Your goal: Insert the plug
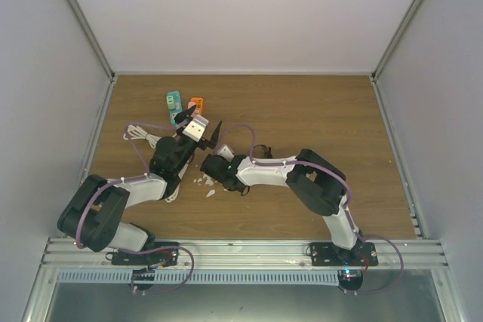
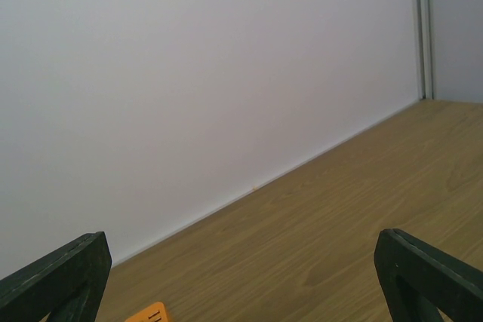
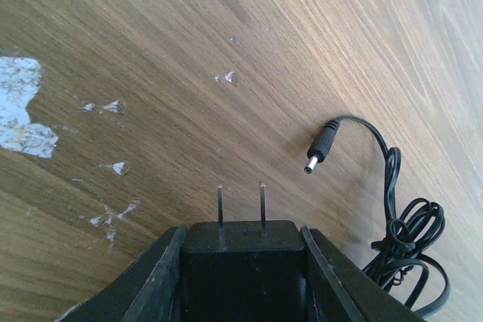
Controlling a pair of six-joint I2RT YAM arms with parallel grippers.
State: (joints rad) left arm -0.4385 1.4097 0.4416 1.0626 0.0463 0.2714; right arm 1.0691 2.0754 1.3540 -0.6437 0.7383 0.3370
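— Holding anything yet?
— My right gripper (image 3: 243,237) is clamped on the plug (image 3: 240,269), prongs forward, low over the table (image 3: 151,35); my left gripper (image 2: 240,243) gapes wide, empty; insertion is all ahead — where it goes, I can't see.

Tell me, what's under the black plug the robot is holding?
Wooden table with white scuff marks. The plug and the right gripper hide the spot directly beneath.

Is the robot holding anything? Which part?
Right gripper clamps the black power adapter by its body sides, prongs pointing out. Left gripper is open, holding nothing.
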